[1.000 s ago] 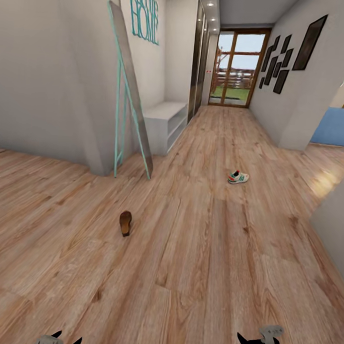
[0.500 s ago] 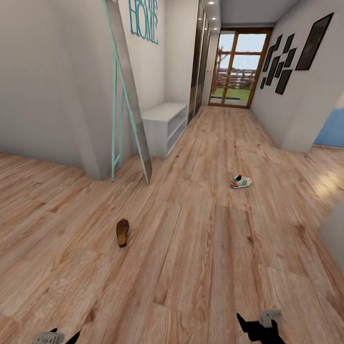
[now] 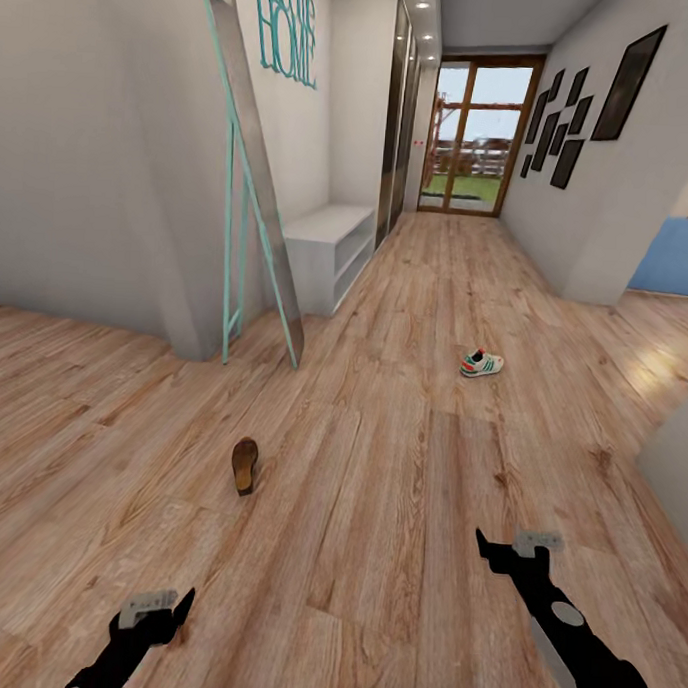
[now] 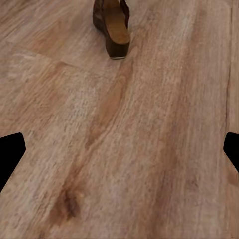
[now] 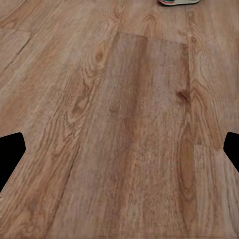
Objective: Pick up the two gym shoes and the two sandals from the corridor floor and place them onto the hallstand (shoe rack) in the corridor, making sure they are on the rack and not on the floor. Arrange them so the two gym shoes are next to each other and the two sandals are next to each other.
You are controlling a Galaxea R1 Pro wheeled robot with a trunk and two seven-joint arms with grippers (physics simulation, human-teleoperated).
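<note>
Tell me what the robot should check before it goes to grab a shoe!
1. Sandal in sight on the floor: ok; it lies ahead of the left tool.
2. Gym shoe in sight: ok, farther down the corridor, upright on its sole.
3. Left tool open and empty: ok; wrist view shows fingers spread wide.
4. Right tool open and empty: ok.
5. Close enough to grab the sandal: not ok; bare floor lies between.
6. Other sandal, other gym shoe, LOVE rack located: cannot tell.
</note>
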